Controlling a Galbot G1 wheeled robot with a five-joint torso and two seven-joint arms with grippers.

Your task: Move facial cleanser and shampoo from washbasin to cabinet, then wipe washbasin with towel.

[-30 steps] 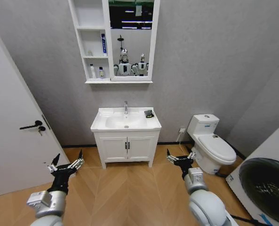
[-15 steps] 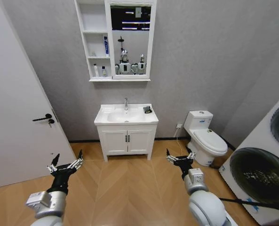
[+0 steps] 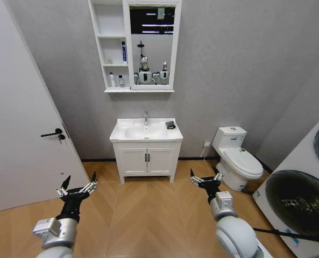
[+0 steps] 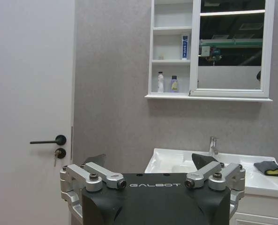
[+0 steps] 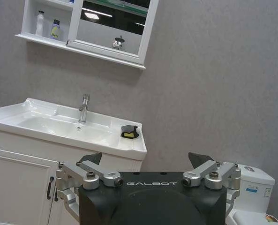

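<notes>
Nearest, low in the head view: left gripper (image 3: 77, 190) at lower left and right gripper (image 3: 205, 181) at lower right, both held over bare wood floor (image 3: 143, 215), fingers spread wide, nothing in either. Both sit well apart from the work.

Mid-frame, further off: white vanity cupboard (image 3: 147, 160) w/ the washbasin (image 3: 128, 136) on top, chrome tap (image 3: 146, 117) at its back edge. The towel (image 3: 171, 125), a dark folded cloth, lies on the basin's right rear corner; right wrist view shows something yellow tucked under or in it, can't tell what. Toilet (image 3: 239, 158) stands to the right, a white door (image 3: 19, 134) to the left.

Farthest, upper centre on the wall: the cabinet (image 3: 112, 48), mirror panel on its right side, open shelves on its left. A blue-white tube (image 3: 123, 52) stands on the middle shelf, two small bottles (image 3: 116, 80) on the lowest one. No bottle visible on the basin top, so the moving part looks done; the wipe looks like what's left.

Doing this step well, IMO: close in square to the vanity, centred on the tap, so the right arm reaches the towel w/o stretching across. Stop short of the cupboard doors; keep the right side clear of the toilet. Then come down on the cloth from above, jaws wide, pinching the folded stack rather than one layer.
</notes>
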